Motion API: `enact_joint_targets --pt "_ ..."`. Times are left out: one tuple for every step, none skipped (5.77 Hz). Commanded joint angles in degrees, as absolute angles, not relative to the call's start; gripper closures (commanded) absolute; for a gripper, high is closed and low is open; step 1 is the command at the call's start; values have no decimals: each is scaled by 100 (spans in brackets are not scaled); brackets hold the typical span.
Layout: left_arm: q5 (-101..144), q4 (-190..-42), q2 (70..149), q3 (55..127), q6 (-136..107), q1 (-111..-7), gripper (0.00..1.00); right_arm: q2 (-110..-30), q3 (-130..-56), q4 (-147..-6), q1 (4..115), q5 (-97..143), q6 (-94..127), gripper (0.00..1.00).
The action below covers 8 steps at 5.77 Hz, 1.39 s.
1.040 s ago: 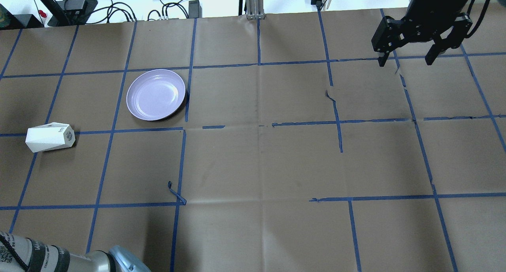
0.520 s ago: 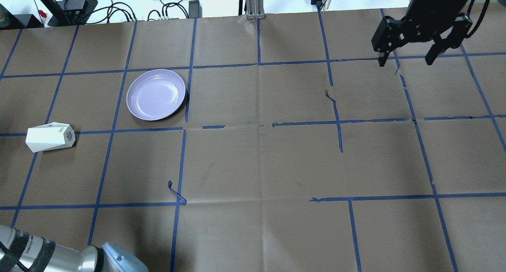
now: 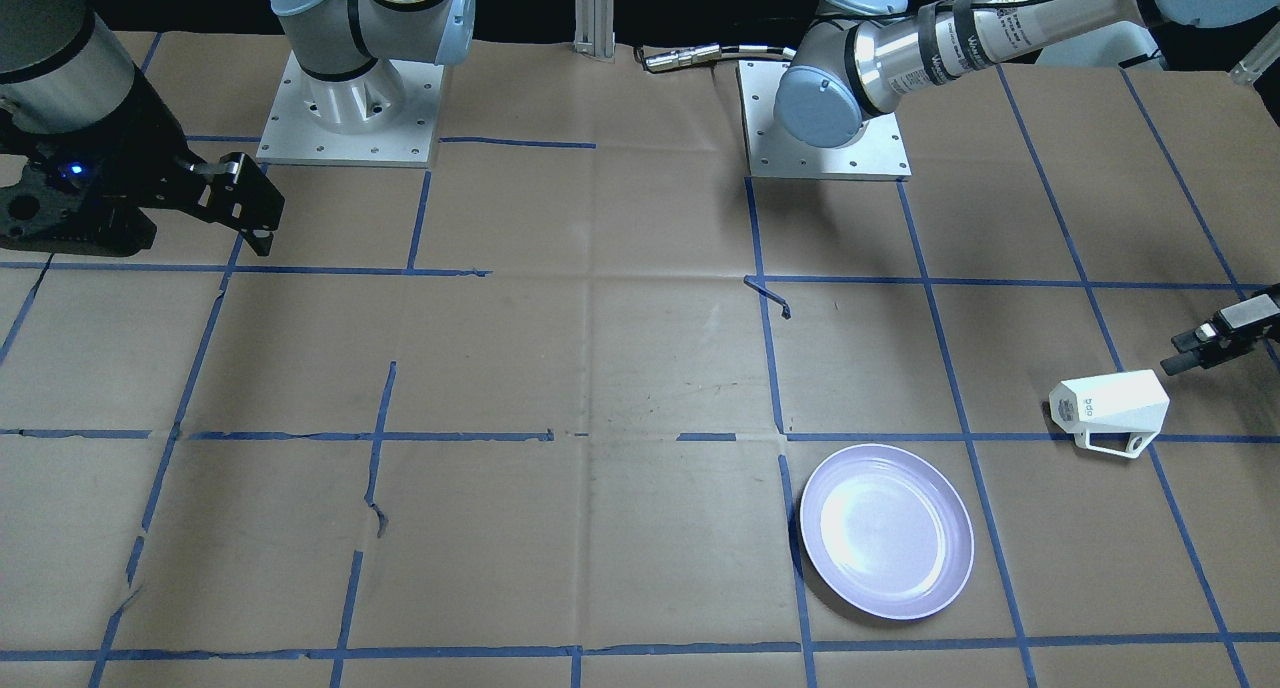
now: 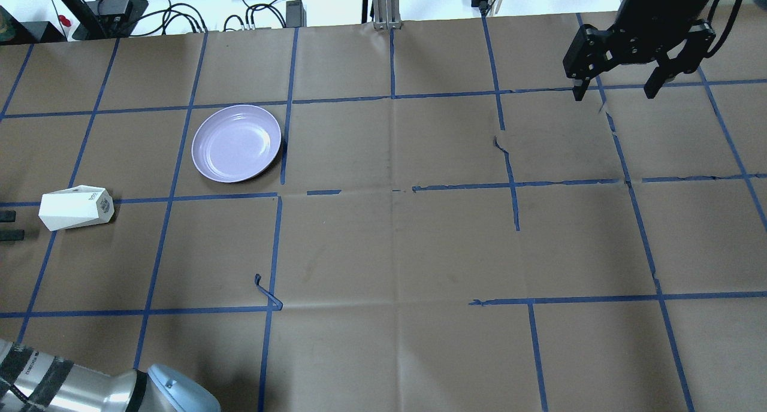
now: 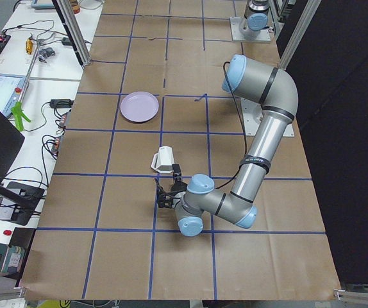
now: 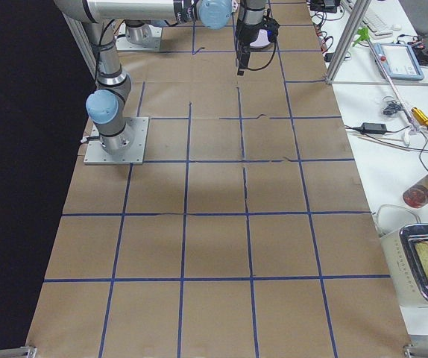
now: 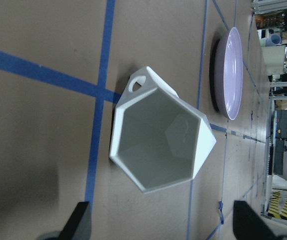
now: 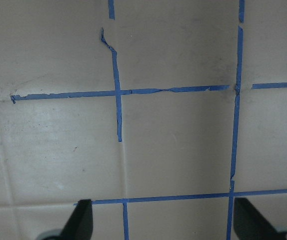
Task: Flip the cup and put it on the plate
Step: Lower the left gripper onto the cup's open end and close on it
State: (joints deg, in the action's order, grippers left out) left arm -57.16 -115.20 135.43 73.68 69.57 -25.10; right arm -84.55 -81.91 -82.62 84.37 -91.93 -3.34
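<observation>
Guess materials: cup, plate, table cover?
Cup: probably glazed ceramic, white, satin; crisp facets, thick rim. Plate: ceramic or melamine, glossy; bright glare in its well. Table cover: brown kraft paper, matte; creases and tears.

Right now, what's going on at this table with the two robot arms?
A white cup lies on its side on the table, not yet gripped. The left gripper is open and close to the cup's open mouth, apparently lining up to grab it. The lavender plate sits empty a little way off. The right gripper hangs open over the other end of the table, holding nothing.
</observation>
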Motion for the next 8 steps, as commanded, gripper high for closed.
enact_joint_targets --pt "-5468 -12179 13702 7374 7145 -2487 1 -8455 -8191 -8262 8438 -9193 -334 0" --pt "-5232 -12312 13720 7374 7259 -2496 1 -8455 -8191 -8262 8438 -9193 -334 0" --pt "-5073 -12348 13746 7374 7390 -2557 1 -8455 -8191 -8262 8438 -9193 -334 0" --pt "-5071 -12357 13746 7383 7400 -2662 1 -8455 -8191 -8262 8438 -9193 -334 0" --pt "-5054 -12357 13746 7374 7461 -2794 1 -8455 -8191 -8262 8438 -9193 -334 0" --pt "-5045 -12357 13746 7383 7462 -2804 2 -8455 -8191 -8262 8438 -9193 -334 0" --pt "-4941 -12340 13746 7374 7479 -2804 3 -8455 -8191 -8262 8438 -9193 -334 0" --pt "-4896 -12340 13746 7374 7497 -2804 8 -8455 -8191 -8262 8438 -9193 -334 0"
